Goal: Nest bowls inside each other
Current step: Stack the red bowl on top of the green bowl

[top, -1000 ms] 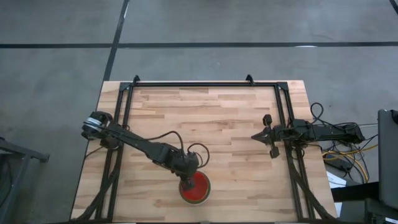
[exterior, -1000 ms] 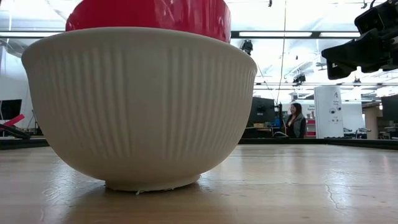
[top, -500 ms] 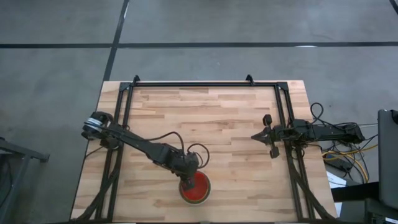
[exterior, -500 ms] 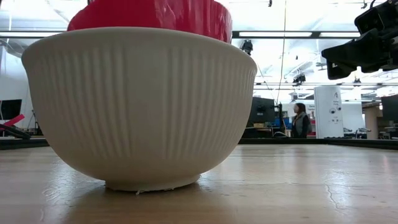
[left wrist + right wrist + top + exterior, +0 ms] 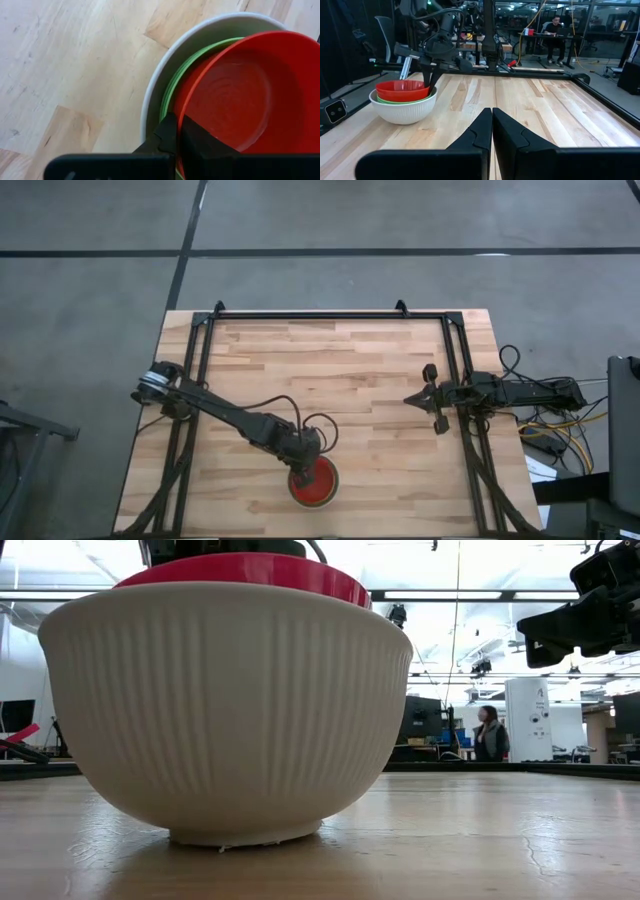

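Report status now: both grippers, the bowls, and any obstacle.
Left gripper shut on red bowl rim. Right gripper shut, parked right. Red in green bowl, in white bowl. No obstacle.

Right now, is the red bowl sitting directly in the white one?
No, a green bowl rim shows between the red bowl and the white bowl.

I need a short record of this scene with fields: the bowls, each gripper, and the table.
white bowl: stands on the table, outermost of the stack
green bowl: nested in the white bowl, only its rim shows
red bowl: innermost, on top
left gripper: shut on the red bowl's rim
right gripper: shut, holds nothing, waits at the table's right side
table: wooden, no other bowls seen
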`<action>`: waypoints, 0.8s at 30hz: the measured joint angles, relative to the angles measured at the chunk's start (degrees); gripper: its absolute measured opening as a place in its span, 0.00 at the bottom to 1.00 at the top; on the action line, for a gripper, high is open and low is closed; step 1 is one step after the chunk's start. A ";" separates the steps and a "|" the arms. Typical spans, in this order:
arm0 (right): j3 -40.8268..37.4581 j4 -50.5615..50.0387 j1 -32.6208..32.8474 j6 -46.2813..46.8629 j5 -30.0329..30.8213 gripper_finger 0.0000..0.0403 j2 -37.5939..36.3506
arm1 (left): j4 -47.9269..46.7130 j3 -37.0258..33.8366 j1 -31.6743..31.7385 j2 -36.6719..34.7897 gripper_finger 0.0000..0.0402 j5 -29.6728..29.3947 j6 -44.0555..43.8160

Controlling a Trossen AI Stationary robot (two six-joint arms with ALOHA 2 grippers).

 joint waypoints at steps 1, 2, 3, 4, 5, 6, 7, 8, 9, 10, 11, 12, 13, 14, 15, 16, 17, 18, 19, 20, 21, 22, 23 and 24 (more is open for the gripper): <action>-0.01 0.00 0.00 0.01 0.00 0.02 0.00 | 0.02 0.02 0.00 0.18 0.02 0.00 -0.02; 0.01 0.00 0.00 0.01 0.00 0.02 -0.02 | 0.02 0.02 0.00 0.27 0.02 0.13 -0.04; -0.01 -0.01 0.00 -0.01 0.00 0.02 0.00 | 0.02 0.02 0.01 0.28 0.02 0.41 -0.06; -0.01 0.00 0.00 0.01 0.00 0.02 -0.02 | 0.03 0.02 0.02 0.28 0.03 0.79 -0.07; 0.01 0.00 0.00 0.00 0.00 0.02 -0.02 | 0.04 0.02 0.04 0.28 0.04 1.12 -0.08; 0.00 0.00 0.01 0.00 0.00 0.02 0.00 | 0.04 0.02 0.04 0.28 0.05 1.25 -0.09; 0.01 0.00 -0.01 0.00 0.00 0.02 -0.01 | 0.05 0.02 0.04 0.28 0.06 1.28 -0.13; 0.01 0.00 0.01 0.01 0.00 0.02 0.00 | 0.09 0.02 0.04 0.28 0.08 1.45 -0.13; 0.00 0.00 0.00 -0.01 0.00 0.02 0.00 | 0.15 0.01 0.04 0.28 0.10 1.51 -0.15; -0.01 0.00 0.01 -0.01 0.00 0.02 0.00 | 0.21 0.02 0.04 0.28 0.12 1.68 -0.17; 0.00 0.00 0.00 -0.01 0.00 0.02 0.00 | 0.22 0.02 0.04 0.28 0.13 1.87 -0.28; 0.00 0.00 -0.01 0.00 0.00 0.02 0.00 | 0.22 0.02 0.04 0.28 0.15 1.99 -0.46; 0.01 0.00 0.01 0.01 0.00 0.02 0.00 | 0.26 0.02 0.07 0.28 0.17 2.04 -0.65; 0.01 0.00 0.00 0.00 0.00 0.02 0.00 | 0.37 0.02 0.09 0.28 0.18 2.10 -0.90; -0.01 0.00 -0.01 0.00 0.00 0.02 0.00 | 0.49 0.04 0.17 0.24 0.20 2.27 -1.04; 0.01 -0.01 0.00 0.00 0.00 0.02 0.00 | 0.61 0.09 0.21 0.11 0.21 2.48 -1.09; 0.00 0.00 0.00 -0.01 0.00 0.02 0.00 | 0.80 0.09 0.28 -0.07 0.23 2.56 -1.11; 0.00 0.00 0.00 0.00 0.00 0.02 0.00 | 1.01 0.09 0.28 -0.20 0.25 2.56 -1.11; 0.01 0.00 0.00 -0.01 0.00 0.02 0.00 | 1.11 0.12 0.28 -0.38 0.27 2.57 -1.12; 0.00 0.00 0.00 0.00 0.00 0.02 0.00 | 1.10 0.15 0.28 -0.45 0.29 2.58 -1.15; -0.01 0.00 -0.01 -0.01 0.00 0.02 0.00 | 1.09 0.20 0.28 -0.46 0.30 2.71 -1.24; 0.00 0.00 -0.01 -0.01 0.00 0.02 0.00 | 1.09 0.22 0.30 -0.46 0.32 2.75 -1.40; 0.00 0.00 0.00 0.00 0.00 0.02 0.00 | 1.09 0.22 0.31 -0.46 0.33 2.83 -1.47; -0.01 0.00 0.00 -0.01 0.00 0.02 0.00 | 1.09 0.22 0.31 -0.46 0.34 2.89 -1.51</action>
